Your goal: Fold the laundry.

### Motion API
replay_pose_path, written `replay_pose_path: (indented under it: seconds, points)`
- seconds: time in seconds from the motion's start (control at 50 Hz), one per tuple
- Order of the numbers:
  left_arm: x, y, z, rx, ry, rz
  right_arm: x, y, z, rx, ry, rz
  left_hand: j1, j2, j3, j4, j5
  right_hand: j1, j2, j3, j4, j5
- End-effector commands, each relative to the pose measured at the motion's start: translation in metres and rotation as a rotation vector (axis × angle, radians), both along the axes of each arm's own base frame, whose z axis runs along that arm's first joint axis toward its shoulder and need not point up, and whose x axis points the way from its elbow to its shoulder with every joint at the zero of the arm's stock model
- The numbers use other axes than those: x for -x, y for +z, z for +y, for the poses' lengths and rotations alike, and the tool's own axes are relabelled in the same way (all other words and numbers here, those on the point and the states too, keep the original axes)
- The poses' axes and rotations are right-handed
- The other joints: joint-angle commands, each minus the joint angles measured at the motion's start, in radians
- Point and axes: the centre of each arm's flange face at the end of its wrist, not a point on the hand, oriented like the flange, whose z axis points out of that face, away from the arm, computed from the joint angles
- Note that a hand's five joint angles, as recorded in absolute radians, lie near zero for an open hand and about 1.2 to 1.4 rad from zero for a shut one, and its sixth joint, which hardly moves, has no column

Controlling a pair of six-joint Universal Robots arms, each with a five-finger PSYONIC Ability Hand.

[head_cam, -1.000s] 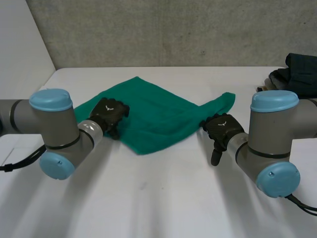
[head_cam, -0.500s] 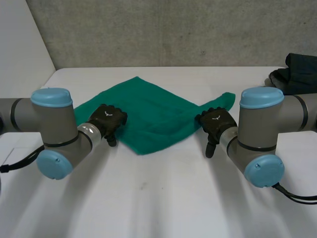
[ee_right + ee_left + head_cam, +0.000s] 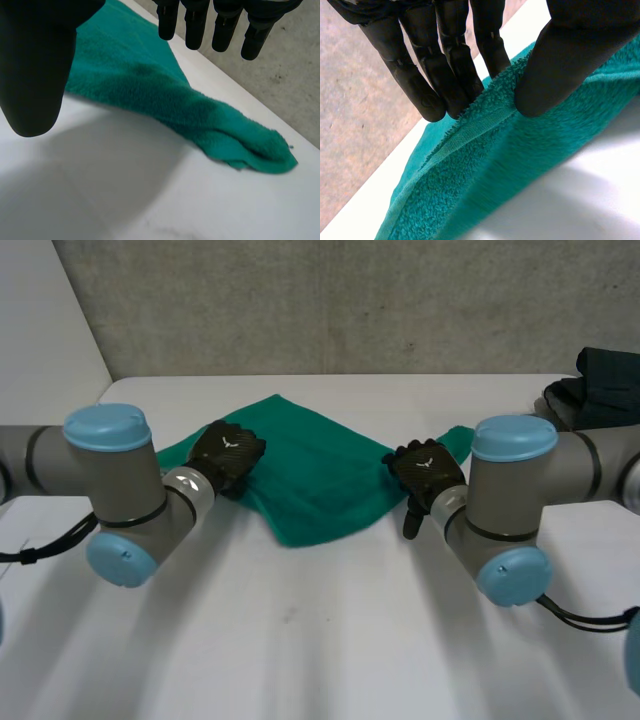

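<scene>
Item: green towel (image 3: 310,480). Soft, light, limp terry, lying rumpled on the table (image 3: 320,640). My left robot hand (image 3: 228,455) pinches its left edge between thumb and fingers. My right robot hand (image 3: 425,472) hangs spread and empty above the bunched right corner, probably the best hold.

White table (image 3: 330,640) before a grey wall (image 3: 330,300)
The smooth tabletop runs back to a rough, speckled concrete wall; a plain white panel (image 3: 40,330) stands at the table's far left side and meets that wall. The light is soft and even.
</scene>
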Motion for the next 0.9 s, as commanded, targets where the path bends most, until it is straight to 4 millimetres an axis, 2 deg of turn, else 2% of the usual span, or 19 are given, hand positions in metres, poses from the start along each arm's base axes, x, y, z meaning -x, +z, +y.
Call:
replay_pose_path:
  seconds: [0.02,0.06,0.1,0.12,0.16,0.26,0.34,0.36,0.4,0.42,0.5,0.58,0.64,0.72,0.74,0.8,0.82,0.88,0.9]
  points:
    - [-0.004,0.027,0.032,-0.024,-0.067,0.058,-0.021,-0.016,-0.011,0.005,0.053,-0.031,0.242,0.204,0.212,0.203,0.245,0.008,0.023,0.025,0.02,0.011]
    - [-0.006,0.04,0.04,0.002,-0.07,0.095,-0.028,-0.024,-0.014,0.005,0.075,-0.034,0.242,0.204,0.212,0.203,0.245,0.119,0.134,0.136,0.131,0.122]
    - [-0.007,0.046,0.045,0.014,-0.067,0.119,-0.032,-0.029,-0.016,0.006,0.083,-0.035,0.242,0.204,0.212,0.203,0.245,0.356,0.371,0.373,0.368,0.359]
    - [-0.008,0.052,0.048,0.031,-0.065,0.148,-0.034,-0.032,-0.018,0.007,0.084,-0.033,0.242,0.204,0.212,0.203,0.245,0.692,0.707,0.709,0.704,0.695]
    - [-0.009,0.056,0.05,0.044,-0.064,0.175,-0.034,-0.031,-0.019,0.014,0.08,-0.032,0.242,0.204,0.212,0.203,0.245,1.121,1.137,1.139,1.134,1.124]
    - [-0.012,0.063,0.052,0.063,-0.058,0.215,-0.015,-0.017,-0.022,-0.001,-0.003,-0.011,0.242,0.204,0.212,0.203,0.245,1.177,1.192,1.194,1.189,1.18]
    - [-0.017,0.068,0.055,0.051,-0.046,0.227,0.011,0.033,-0.021,0.054,-0.062,-0.058,0.242,0.204,0.212,0.203,0.245,1.177,1.192,1.194,1.189,1.18]
    - [-0.021,0.071,0.059,0.036,-0.042,0.232,0.023,0.055,-0.021,0.086,-0.072,-0.077,0.242,0.204,0.212,0.203,0.245,1.177,1.192,1.194,1.189,1.18]
    - [-0.022,0.075,0.063,0.027,-0.042,0.246,0.036,0.075,-0.021,0.113,-0.077,-0.095,0.242,0.204,0.212,0.203,0.245,1.177,1.192,1.194,1.189,1.18]
    - [-0.023,0.079,0.067,0.027,-0.043,0.256,0.047,0.093,-0.021,0.142,-0.071,-0.113,0.242,0.204,0.212,0.203,0.245,1.177,1.192,1.194,1.189,1.18]
    - [-0.025,0.099,0.09,0.018,-0.07,0.339,0.063,0.132,-0.02,0.186,0.002,-0.152,0.242,0.204,0.212,0.203,0.245,1.177,1.192,1.194,1.189,1.18]
    - [-0.025,0.111,0.111,0.01,-0.105,0.404,0.064,0.149,-0.024,0.206,0.068,-0.177,0.242,0.204,0.212,0.203,0.245,1.177,1.192,1.194,1.189,1.18]
    - [-0.021,0.113,0.12,-0.002,-0.13,0.43,0.057,0.145,-0.029,0.201,0.098,-0.18,0.242,0.204,0.212,0.203,0.245,1.177,1.192,1.194,1.189,1.18]
    - [-0.011,0.095,0.125,-0.059,-0.15,0.42,0.039,0.123,-0.041,0.178,0.149,-0.178,0.242,0.204,0.212,0.203,0.245,1.177,1.192,1.194,1.189,1.18]
    - [-0.008,0.085,0.123,-0.082,-0.143,0.403,0.034,0.107,-0.048,0.158,0.163,-0.171,0.242,0.204,0.212,0.203,0.245,1.177,1.192,1.194,1.189,1.18]
    - [-0.007,0.069,0.116,-0.107,-0.116,0.373,0.025,0.083,-0.056,0.134,0.192,-0.162,0.242,0.204,0.212,0.203,0.245,1.177,1.192,1.194,1.189,1.18]
    - [-0.008,0.061,0.109,-0.117,-0.092,0.353,0.019,0.066,-0.061,0.121,0.211,-0.154,0.242,0.204,0.212,0.203,0.245,1.177,1.192,1.194,1.189,1.18]
    - [-0.008,0.051,0.101,-0.126,-0.069,0.329,0.008,0.041,-0.063,0.115,0.25,-0.131,0.242,0.204,0.212,0.203,0.245,1.177,1.192,1.194,1.189,1.18]
    - [-0.008,0.046,0.098,-0.131,-0.061,0.315,0.003,0.03,-0.066,0.132,0.263,-0.109,0.242,0.204,0.212,0.203,0.245,1.075,1.09,1.092,1.087,1.078]
